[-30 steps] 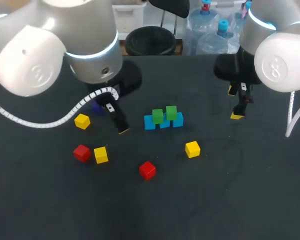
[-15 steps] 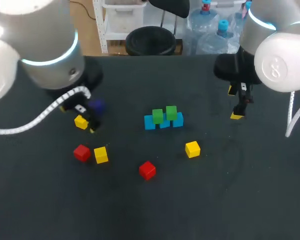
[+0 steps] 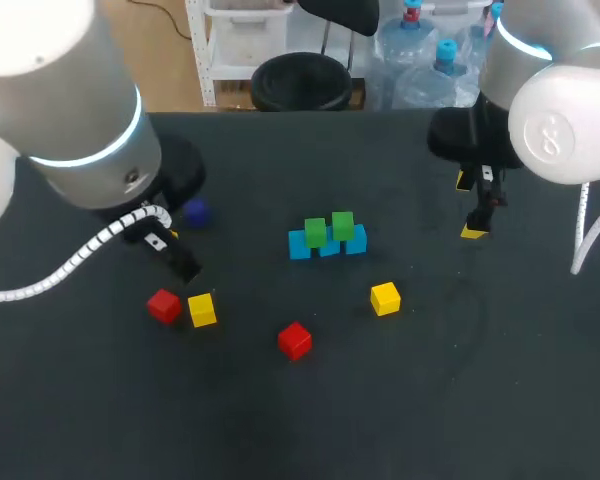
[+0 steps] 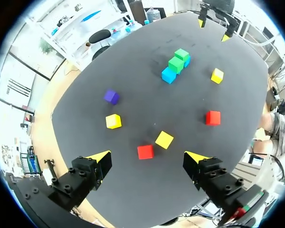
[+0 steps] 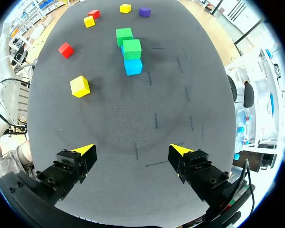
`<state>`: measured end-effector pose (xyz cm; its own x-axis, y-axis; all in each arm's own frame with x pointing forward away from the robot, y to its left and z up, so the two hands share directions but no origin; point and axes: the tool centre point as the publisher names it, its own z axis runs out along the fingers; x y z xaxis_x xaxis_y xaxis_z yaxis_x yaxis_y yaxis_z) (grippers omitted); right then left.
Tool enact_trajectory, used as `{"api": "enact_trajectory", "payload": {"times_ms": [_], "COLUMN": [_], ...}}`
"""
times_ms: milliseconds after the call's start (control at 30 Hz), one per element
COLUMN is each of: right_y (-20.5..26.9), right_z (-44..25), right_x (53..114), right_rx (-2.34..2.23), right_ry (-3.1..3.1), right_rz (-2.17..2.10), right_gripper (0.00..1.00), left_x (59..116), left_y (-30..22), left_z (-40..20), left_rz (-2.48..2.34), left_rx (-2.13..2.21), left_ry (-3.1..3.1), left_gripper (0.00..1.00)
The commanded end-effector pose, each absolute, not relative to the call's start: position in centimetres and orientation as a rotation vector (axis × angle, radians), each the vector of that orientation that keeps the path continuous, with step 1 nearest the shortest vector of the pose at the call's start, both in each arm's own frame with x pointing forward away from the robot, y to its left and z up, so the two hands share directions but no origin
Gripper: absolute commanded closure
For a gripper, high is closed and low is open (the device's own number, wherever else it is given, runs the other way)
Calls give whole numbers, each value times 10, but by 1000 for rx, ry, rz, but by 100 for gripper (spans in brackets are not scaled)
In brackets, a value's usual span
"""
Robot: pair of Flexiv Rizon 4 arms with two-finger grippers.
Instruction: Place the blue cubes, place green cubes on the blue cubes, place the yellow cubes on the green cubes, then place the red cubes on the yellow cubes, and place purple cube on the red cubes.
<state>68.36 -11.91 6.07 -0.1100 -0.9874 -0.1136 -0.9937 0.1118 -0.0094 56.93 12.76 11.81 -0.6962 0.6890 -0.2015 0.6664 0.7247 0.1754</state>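
**Change:** the left gripper [image 4: 148, 157] has travelled from beside the blue cubes [image 3: 300, 246] at centre frame out to the left of the head view; it now hangs above the loose red cube [image 3: 163, 305] and yellow cube [image 3: 202, 309] at lower left; its arm now covers a second yellow cube [image 4: 113, 121] lying near the purple cube [image 3: 195, 211]; the right gripper [image 5: 133, 150] is unmoved at upper right; no cube has shifted.

**Meaning:** the blue row is laid, with two green cubes [image 3: 315, 232] seated on it; the yellow tier is not begun; the left arm is probably lining up on a yellow cube.

**Fingers, left:** spread wide; empty; touching nothing; clear of the worktop [image 3: 460, 400].

**Fingers, right:** spread wide; empty; nothing between them but worktop.
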Motion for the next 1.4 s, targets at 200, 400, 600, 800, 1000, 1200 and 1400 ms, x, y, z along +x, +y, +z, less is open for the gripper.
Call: {"api": "enact_trajectory", "payload": {"times_ms": [200,400,600,800,1000,1200,1400], "right_y": [-90,-63,-47,-39,-39,-39,-39], "right_z": [67,58,53,44,44,44,44], "right_x": [649,612,595,589,589,589,589], "right_rx": [-2282,-2515,-2577,-2598,-2598,-2598,-2598], "right_ry": [2023,1789,1733,1757,1757,1757,1757], "right_rz": [186,303,392,420,420,420,420], "right_gripper": [0,0,0,0,0,0,0], "left_x": [573,573,573,573,573,572,571], "left_y": [125,125,125,125,125,115,108], "left_z": [117,117,117,117,117,102,76], "left_rz": [136,136,136,136,136,60,59], "left_rx": [1075,1075,1075,1075,1075,1313,1372], "left_ry": [2685,2685,2685,2685,2685,2673,2751], "left_gripper": [0,0,0,0,0,0,0]}}
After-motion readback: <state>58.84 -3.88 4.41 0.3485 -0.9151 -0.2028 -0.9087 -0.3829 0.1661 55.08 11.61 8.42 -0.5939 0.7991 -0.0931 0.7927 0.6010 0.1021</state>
